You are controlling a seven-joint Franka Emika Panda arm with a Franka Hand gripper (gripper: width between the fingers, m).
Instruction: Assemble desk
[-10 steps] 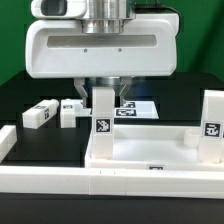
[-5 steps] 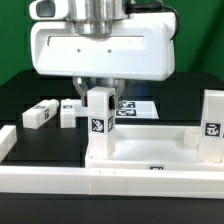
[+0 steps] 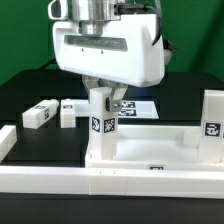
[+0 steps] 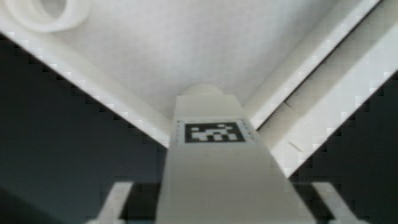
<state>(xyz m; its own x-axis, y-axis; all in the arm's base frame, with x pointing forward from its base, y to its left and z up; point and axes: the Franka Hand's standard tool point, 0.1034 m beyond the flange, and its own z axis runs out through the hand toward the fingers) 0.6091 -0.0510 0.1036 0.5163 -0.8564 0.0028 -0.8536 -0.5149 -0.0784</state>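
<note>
The exterior view looks low and close across the bench. The wrist view peers down the hand; both share the leg.

Matte black flat table, thin flat white marker board with printed black tags lying on it, long white plastic border rail along near edge, plain green backdrop behind.
</note>
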